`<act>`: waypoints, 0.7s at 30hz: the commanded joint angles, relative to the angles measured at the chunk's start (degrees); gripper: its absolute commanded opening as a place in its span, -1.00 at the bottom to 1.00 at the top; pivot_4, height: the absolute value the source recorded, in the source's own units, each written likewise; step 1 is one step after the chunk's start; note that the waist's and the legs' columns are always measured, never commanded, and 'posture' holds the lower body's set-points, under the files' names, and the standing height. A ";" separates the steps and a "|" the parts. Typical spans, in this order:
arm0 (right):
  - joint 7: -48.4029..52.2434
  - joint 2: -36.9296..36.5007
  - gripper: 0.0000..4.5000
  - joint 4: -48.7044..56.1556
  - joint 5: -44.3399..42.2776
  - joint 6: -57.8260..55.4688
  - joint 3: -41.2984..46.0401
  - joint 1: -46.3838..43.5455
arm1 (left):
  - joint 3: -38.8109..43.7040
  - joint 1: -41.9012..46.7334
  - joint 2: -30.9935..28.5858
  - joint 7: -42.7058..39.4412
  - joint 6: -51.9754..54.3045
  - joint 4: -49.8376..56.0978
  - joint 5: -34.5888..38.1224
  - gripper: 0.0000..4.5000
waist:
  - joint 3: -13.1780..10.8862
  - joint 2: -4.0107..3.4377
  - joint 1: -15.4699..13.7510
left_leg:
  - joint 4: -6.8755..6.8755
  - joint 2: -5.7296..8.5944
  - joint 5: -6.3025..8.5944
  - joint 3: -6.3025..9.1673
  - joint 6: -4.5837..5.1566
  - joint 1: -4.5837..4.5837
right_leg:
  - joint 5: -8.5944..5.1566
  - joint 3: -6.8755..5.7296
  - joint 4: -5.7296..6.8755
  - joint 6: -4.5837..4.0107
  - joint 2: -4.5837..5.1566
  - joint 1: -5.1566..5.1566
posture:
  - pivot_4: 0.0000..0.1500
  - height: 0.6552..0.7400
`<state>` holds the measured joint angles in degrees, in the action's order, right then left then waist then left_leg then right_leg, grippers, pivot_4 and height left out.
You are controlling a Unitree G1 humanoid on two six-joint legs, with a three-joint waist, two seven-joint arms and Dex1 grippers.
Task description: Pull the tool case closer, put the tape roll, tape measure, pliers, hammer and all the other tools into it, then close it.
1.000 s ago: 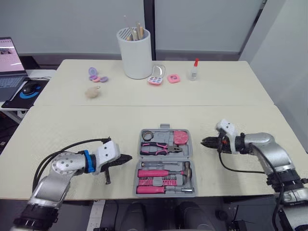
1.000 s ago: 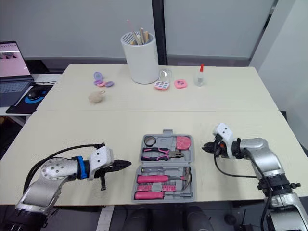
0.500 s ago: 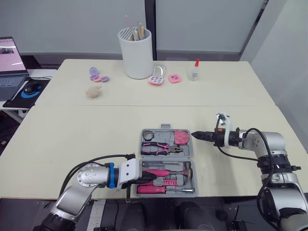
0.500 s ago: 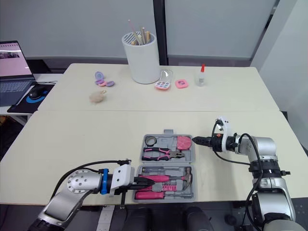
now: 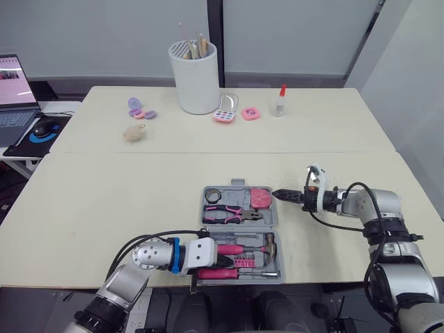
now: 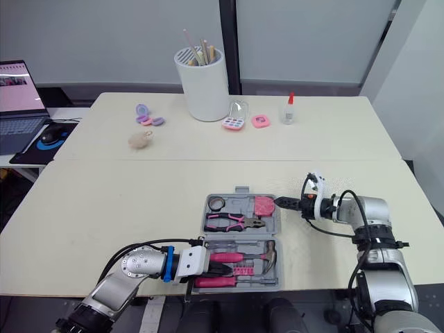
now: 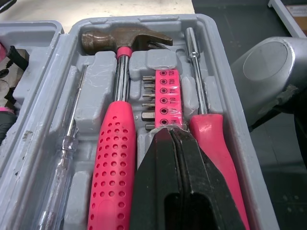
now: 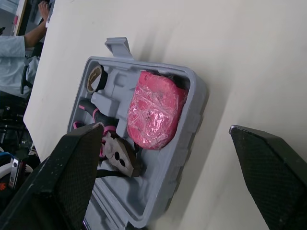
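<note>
1. The left tool (image 7: 166, 134) has its two black fingers pressed together, gripping nothing. It sits low over the near half of the tool case (image 8: 189, 103), tips on the pink bit holder (image 7: 164, 100). A second ago it hovered above the worktop (image 5: 104, 187), its tips just left of the case, and has since slid in across the case's left edge.
2. The right tool (image 5: 283, 195) has its fingers spread wide and empty. It has come in from the right and now points at the right wall of the case's far half, just beside it; I cannot tell whether it touches.
3. With both tools now at the case and no task tool left loose on the worktop, loading looks finished and folding the case shut is likely the step in hand.
4. The case lies open flat near the front edge of the worktop, between the arms.
5. The near half holds the hammer (image 7: 120, 43), a pink-handled screwdriver (image 7: 211, 139), the bit holder and a clear-handled driver (image 7: 60, 182).
6. The far half holds the tape roll (image 5: 212, 195), the pliers (image 5: 225, 212) and the wrapped pink tape measure (image 8: 153, 110).
7. Well apart, at the far side, a white cup (image 5: 196, 76) holds thin sticks.
</note>
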<state>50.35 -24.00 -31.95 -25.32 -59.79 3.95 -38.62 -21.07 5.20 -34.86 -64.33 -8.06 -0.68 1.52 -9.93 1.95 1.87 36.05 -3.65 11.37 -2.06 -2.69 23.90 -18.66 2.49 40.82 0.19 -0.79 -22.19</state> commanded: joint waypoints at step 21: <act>3.76 9.96 0.98 -26.76 0.35 12.65 7.72 -12.19 | -2.48 -1.94 -4.33 3.23 5.59 -0.95 -5.57 -1.00 | 0.44 -0.16 1.44 | -0.34 -0.06 0.01 -0.10 0.01 -0.95 | -0.06 0.09 -0.13 -0.08 0.04 0.80 | 1.00 1.00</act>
<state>52.35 -14.66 -59.00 -23.05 -46.73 10.20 -48.90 -22.13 4.18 -37.76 -61.90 -5.46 1.89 0.09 -9.48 1.79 3.31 35.70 -3.72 11.38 -2.16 -2.69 22.96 -18.71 2.58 40.69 0.11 -0.75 -21.39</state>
